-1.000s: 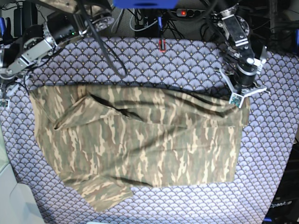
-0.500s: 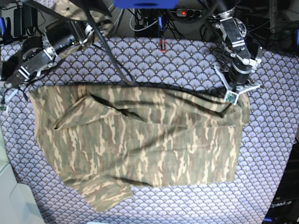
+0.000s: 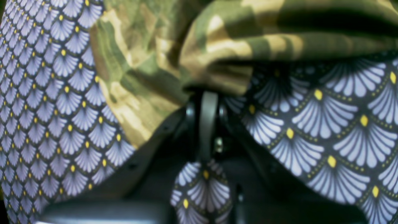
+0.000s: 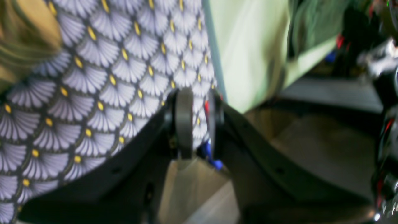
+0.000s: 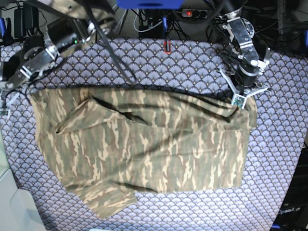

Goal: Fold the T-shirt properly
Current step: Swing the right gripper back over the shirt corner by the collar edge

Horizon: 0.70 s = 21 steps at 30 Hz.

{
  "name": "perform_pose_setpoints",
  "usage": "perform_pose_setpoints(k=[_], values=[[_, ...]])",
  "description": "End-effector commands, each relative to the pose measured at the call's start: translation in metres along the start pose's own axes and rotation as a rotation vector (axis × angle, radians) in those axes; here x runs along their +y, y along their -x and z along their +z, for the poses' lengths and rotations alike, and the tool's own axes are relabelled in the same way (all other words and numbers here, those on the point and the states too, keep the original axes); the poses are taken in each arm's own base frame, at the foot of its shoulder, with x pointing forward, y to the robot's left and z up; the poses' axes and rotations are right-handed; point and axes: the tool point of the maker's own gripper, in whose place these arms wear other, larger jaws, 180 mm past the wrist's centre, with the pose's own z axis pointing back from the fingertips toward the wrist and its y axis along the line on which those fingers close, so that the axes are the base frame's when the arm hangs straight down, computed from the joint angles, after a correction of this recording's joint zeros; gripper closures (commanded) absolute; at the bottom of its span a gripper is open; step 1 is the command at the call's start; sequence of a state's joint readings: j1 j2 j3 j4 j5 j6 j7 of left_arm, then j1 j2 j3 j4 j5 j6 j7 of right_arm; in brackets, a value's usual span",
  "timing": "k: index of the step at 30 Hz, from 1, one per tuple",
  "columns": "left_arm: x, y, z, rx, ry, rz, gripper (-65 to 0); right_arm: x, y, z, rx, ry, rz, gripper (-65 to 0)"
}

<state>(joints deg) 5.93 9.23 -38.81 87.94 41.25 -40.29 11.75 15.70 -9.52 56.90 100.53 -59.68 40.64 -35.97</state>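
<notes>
The desk (image 5: 192, 57) is covered by a cloth (image 5: 279, 144) of purple-grey fan scales with yellow dots. Bare cloth is left along the near edge and on both sides. The shirt (image 5: 144, 144) is spread across the middle, one sleeve pointing toward the near edge, folds raised along its far hem. Beyond the far edge, cables and a power strip (image 5: 192, 13) are seen. At the shirt's far corner, by the side where the left arm stands, the left claw (image 5: 239, 100) is pressed together on the shirt (image 3: 217, 62), a bunched fold being pinched. The right claw (image 4: 196, 121) is held slightly parted at the desk's opposite edge, past the shirt's corner; nothing is seen gripped in it.
</notes>
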Motion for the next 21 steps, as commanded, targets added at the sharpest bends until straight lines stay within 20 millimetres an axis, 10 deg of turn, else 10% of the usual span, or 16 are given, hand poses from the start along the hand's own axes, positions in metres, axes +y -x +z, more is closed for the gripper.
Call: perform_pose_setpoints(k=[1,9,21], values=[[0.006,-0.014,0.001,-0.050,-0.015,0.003,0.0,-0.004,-0.009,0.001,-0.052,0.020,0.017,-10.3],[0.005,-0.013,0.001,-0.048,-0.013,0.004,0.0,0.059,-0.012,-0.003,-0.322,-0.133,0.208,-10.2],[0.000,-0.008,-0.003,-0.037,0.003,0.015,0.0,0.052,-0.045,0.007,-0.327,-0.108,0.170,-10.2]])
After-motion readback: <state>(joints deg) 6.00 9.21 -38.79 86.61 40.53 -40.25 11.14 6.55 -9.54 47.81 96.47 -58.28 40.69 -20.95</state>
